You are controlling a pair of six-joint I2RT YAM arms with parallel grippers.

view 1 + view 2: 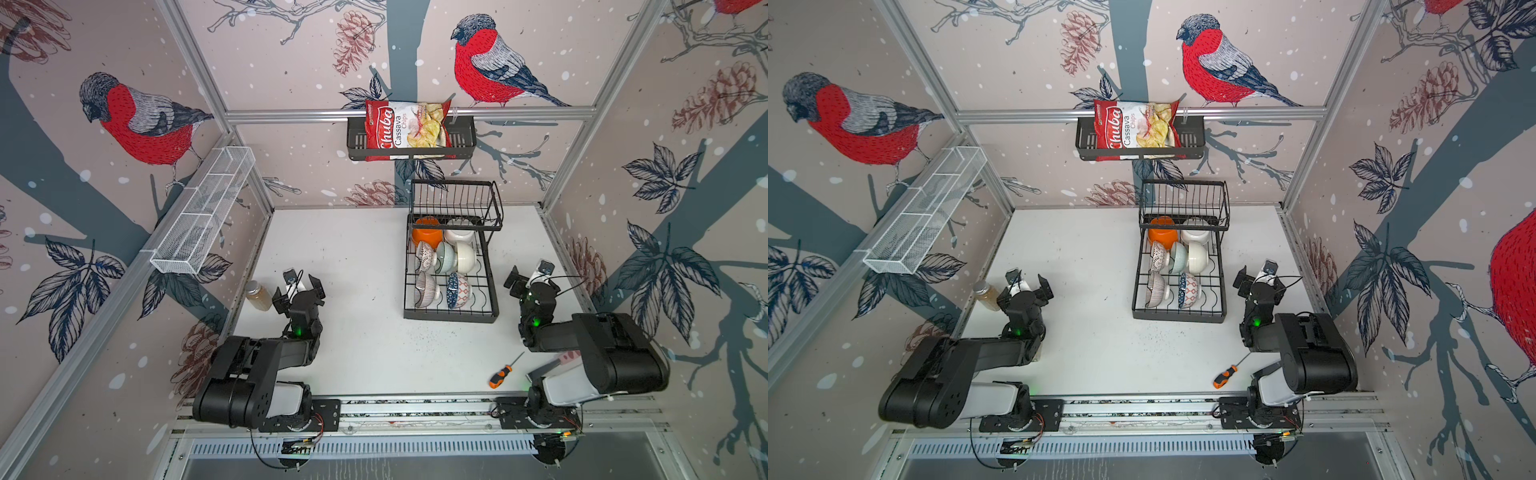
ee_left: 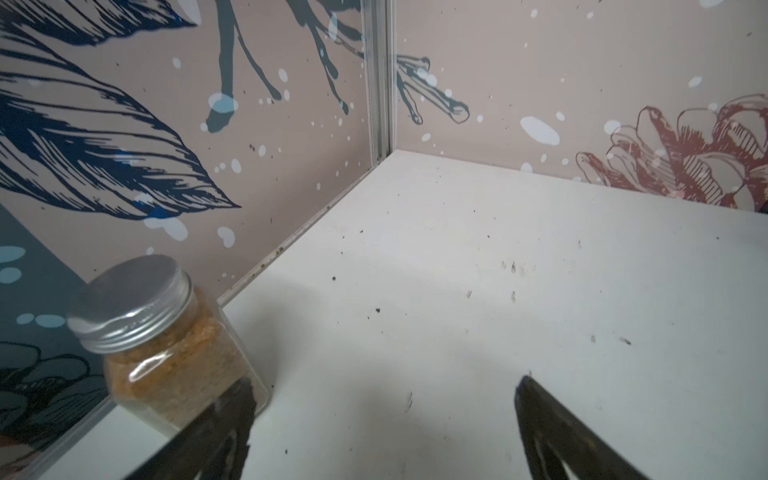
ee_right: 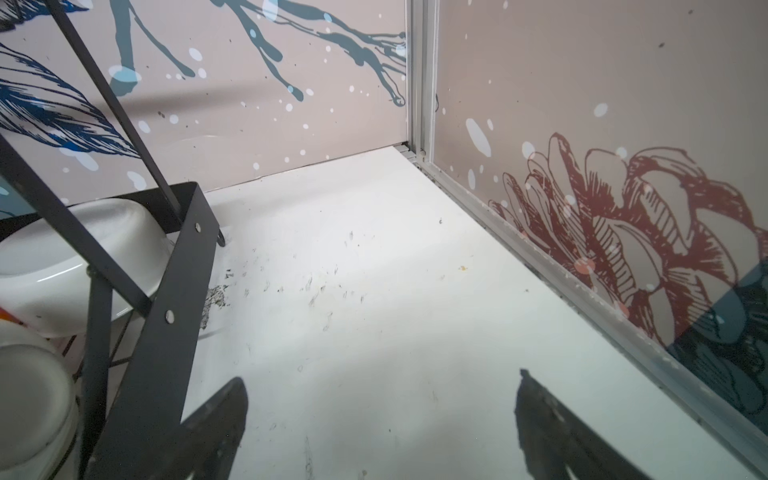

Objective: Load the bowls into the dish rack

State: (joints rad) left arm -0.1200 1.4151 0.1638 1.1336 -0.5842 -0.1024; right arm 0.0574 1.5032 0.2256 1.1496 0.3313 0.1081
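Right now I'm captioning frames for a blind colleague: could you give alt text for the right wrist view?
Two open black fingers are poised over a scuffed white table, holding nothing. Beside them stands a corner of the black dish rack with white bowls inside; wallpapered walls with leaf and pinecone prints meet at the far corner.

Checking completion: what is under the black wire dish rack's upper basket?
A round orange ceramic bowl and a white ceramic bowl; the basket covers their far rims.
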